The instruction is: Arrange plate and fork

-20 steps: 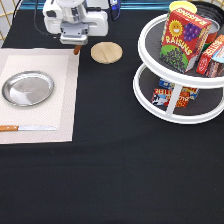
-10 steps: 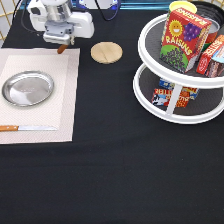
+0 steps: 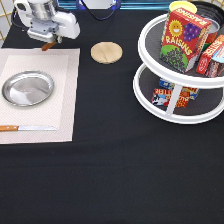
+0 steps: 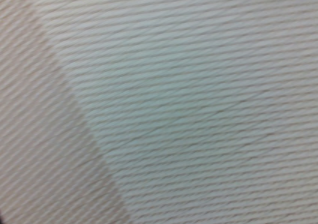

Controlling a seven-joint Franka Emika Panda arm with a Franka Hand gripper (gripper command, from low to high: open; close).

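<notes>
The shiny silver plate (image 3: 27,88) lies on the left half of a pale placemat (image 3: 62,90) at the exterior view's left. My gripper (image 3: 47,41) hangs over the placemat's top edge, above and slightly right of the plate. Under the hand, the orange-brown handle of the fork (image 3: 49,46) sticks out at a slant, with the gripper shut on it. Its tines are hidden by the hand. The wrist view is filled with the placemat's woven surface (image 4: 186,100), seen from very close.
A wooden-handled knife (image 3: 25,128) lies along the placemat's bottom edge. A round light-wood disc (image 3: 106,52) rests on the black cloth right of the mat. A white two-tier turntable rack (image 3: 175,107) with a raisins box (image 3: 180,40) and other packages stands at the right.
The gripper has carried the fork leftward, from near the wooden disc to above the placemat's top edge. Plate, knife and disc have not moved.
</notes>
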